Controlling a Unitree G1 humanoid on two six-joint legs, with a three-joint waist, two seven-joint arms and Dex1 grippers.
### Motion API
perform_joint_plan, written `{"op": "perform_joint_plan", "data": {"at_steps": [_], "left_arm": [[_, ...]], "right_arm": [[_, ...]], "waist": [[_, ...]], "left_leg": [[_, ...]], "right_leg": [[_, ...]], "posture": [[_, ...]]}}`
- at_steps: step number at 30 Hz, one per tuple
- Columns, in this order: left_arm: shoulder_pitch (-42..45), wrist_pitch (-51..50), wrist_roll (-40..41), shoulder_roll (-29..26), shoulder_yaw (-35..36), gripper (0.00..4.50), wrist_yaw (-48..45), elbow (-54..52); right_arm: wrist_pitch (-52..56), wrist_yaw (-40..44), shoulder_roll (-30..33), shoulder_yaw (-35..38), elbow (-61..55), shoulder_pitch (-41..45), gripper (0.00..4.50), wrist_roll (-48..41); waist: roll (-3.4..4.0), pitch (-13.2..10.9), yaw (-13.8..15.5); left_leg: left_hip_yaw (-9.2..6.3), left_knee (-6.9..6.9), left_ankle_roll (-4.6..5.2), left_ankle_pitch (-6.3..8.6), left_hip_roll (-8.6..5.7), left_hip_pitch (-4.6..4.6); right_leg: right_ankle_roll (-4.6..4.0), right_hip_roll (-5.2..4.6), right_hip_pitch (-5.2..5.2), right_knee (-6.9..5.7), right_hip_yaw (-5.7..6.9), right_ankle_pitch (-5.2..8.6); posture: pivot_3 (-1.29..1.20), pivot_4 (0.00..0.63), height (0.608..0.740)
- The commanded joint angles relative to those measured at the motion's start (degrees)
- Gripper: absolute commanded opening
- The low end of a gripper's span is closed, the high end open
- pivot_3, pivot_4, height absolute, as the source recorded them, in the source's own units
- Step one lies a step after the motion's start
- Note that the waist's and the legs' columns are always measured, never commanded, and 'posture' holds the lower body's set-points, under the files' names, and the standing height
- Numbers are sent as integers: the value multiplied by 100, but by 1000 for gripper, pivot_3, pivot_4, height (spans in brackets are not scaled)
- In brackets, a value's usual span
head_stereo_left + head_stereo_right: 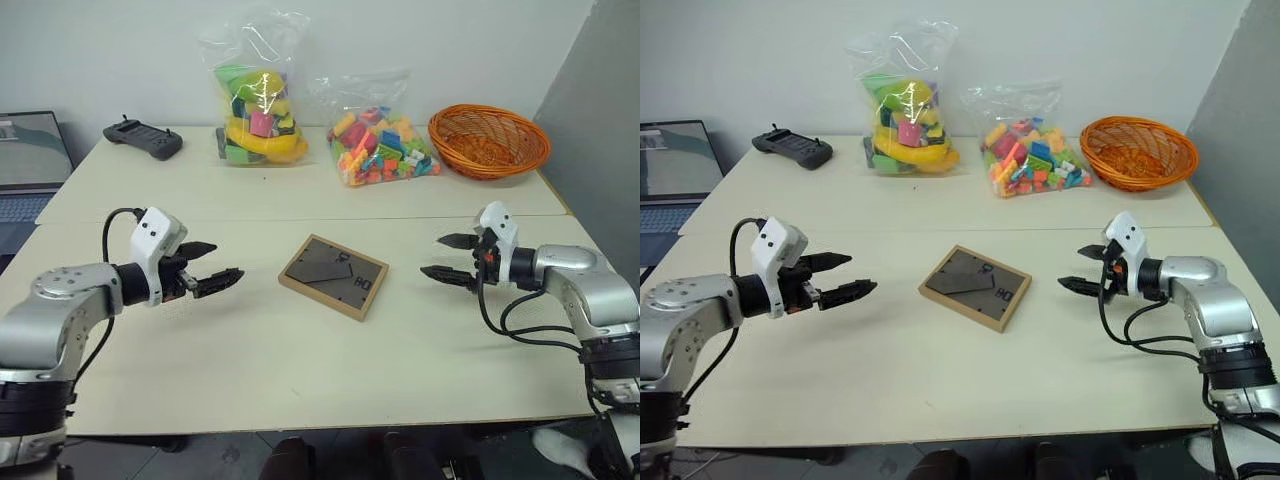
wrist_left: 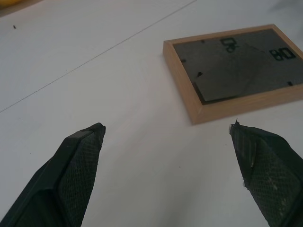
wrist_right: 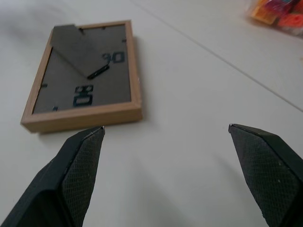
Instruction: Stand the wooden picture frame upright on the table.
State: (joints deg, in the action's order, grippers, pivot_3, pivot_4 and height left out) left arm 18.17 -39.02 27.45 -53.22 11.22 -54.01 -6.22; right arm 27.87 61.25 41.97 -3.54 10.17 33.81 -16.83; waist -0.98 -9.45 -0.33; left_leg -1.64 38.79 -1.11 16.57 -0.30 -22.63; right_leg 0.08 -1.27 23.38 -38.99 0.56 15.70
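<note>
The wooden picture frame [image 1: 333,276] lies flat in the middle of the table [image 1: 300,370], dark grey back board and folded stand facing up. It also shows in the left wrist view [image 2: 236,71] and the right wrist view [image 3: 85,80]. My left gripper [image 1: 213,266] hovers open to the frame's left, a short gap away, pointing toward it. My right gripper [image 1: 447,258] hovers open to the frame's right, also pointing at it. Nothing sits between either pair of fingers [image 2: 75,165] [image 3: 80,165].
Along the back of the table stand a bag of toys [image 1: 258,100], a bag of coloured blocks [image 1: 382,140], an orange wicker basket [image 1: 489,140] and a black controller [image 1: 143,139]. A laptop [image 1: 30,160] sits at the far left.
</note>
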Motion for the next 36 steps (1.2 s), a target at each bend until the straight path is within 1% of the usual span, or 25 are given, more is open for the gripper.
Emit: {"op": "perform_joint_plan", "data": {"at_steps": [1, 4, 7, 11, 13, 14, 17, 19, 21, 23, 24, 27, 31, 32, 36], "left_arm": [[132, 322, -240, -35, -95, 4500, 43, 11], [153, 209, -183, -7, -26, 4500, 101, -86], [100, 133, -151, 33, 16, 4500, 208, -248], [-193, 37, -20, 316, 55, 4500, 427, -607], [-363, 0, 14, 463, 148, 4132, 611, -819], [-400, -19, 39, 511, 190, 4017, 671, -880], [-583, -103, 158, 675, 279, 3347, 833, -1190], [-674, -63, 98, 835, 282, 2801, 1076, -1306], [-829, -79, 94, 965, 264, 2399, 1217, -1468], [-955, -75, 30, 1090, 210, 1866, 1377, -1569], [-1037, -54, -15, 1163, 137, 1574, 1448, -1623], [-1324, 115, -261, 1467, -157, 949, 1722, -1638], [-1432, 384, -558, 1715, -435, 31, 1906, -1492], [-1389, 428, -636, 1810, -505, 0, 2005, -1422], [-1181, 674, -1144, 2290, -1004, 0, 2465, -927]], "right_arm": [[-364, 118, 44, 4, 215, 265, 4466, 148], [-269, 191, -14, 30, 236, 372, 4466, 70], [-480, 236, -24, -21, 447, 481, 4466, 208], [-693, -35, -249, -60, 829, 730, 4466, 417], [-926, -169, -398, -115, 1086, 922, 4500, 588], [-1001, -186, -439, -131, 1182, 984, 4500, 641], [-1333, -270, -660, -211, 1737, 1318, 3976, 833], [-1588, -512, -975, -343, 2190, 1650, 3406, 1064], [-1917, -784, -1287, -489, 2703, 1967, 2889, 1346], [-2299, -876, -1469, -651, 3129, 2158, 2305, 1606], [-2458, -883, -1557, -716, 3324, 2226, 2016, 1692], [-2880, -1039, -1837, -902, 3945, 2368, 1310, 1974], [-3265, -1096, -2059, -1010, 4394, 2451, 267, 2200], [-3323, -1059, -2101, -1023, 4465, 2453, 39, 2224], [-3354, -861, -2257, -1074, 4416, 2285, 39, 2252]], "waist": [[0, 0, 1], [0, 0, 3], [0, 0, 3], [0, 0, 3], [0, 0, -10], [0, 0, -15], [0, 0, -14], [0, 0, -14], [0, 0, -36], [0, 0, -66], [0, 0, -76], [0, 1, -62], [-1, 0, -49], [-1, 1, -49], [1, 3, -54]], "left_leg": [[0, 0, 0, 0, 0, 0], [0, 1, 0, 0, 1, -3], [0, 1, 0, 0, 1, -3], [1, 2, 0, 0, 1, -3], [3, 2, -1, 0, 1, -3], [3, 2, -1, -1, 3, -4], [5, 2, -2, -1, 5, -7], [7, 2, -2, -1, 4, -7], [10, 2, -2, -1, 4, -6], [13, 2, -4, -2, 5, -3], [12, 1, -5, -3, 7, -5], [14, 3, -6, -4, 5, -10], [16, 5, -5, -3, 0, -10], [15, 5, -5, -3, 0, -9], [15, 5, -5, -3, 0, -5]], "right_leg": [[0, 0, 0, 0, 0, 0], [0, 0, 1, 0, -1, 0], [0, 0, 1, 0, -1, 0], [0, -1, 1, 0, -1, 0], [0, -1, 3, -2, -5, 0], [0, -1, 4, -2, -5, 0], [0, 0, 9, -4, -3, 0], [-1, -1, 8, -3, -5, -1], [-1, -2, 8, -3, -6, -1], [-1, -1, 9, -6, -9, -1], [-1, -1, 9, -5, -7, -1], [-1, -5, 9, 0, -6, -1], [0, -10, 7, -2, -6, -1], [-1, -10, 7, -4, -5, -1], [-1, -10, 6, -6, -5, -1]], "posture": [[0, 150, 740], [0, 150, 740], [0, 150, 740], [0, 150, 740], [0, 150, 740], [0, 150, 740], [0, 150, 740], [0, 150, 740], [0, 150, 740], [0, 150, 740], [0, 150, 740], [0, 150, 740], [0, 150, 740], [0, 150, 740], [0, 150, 740]]}}
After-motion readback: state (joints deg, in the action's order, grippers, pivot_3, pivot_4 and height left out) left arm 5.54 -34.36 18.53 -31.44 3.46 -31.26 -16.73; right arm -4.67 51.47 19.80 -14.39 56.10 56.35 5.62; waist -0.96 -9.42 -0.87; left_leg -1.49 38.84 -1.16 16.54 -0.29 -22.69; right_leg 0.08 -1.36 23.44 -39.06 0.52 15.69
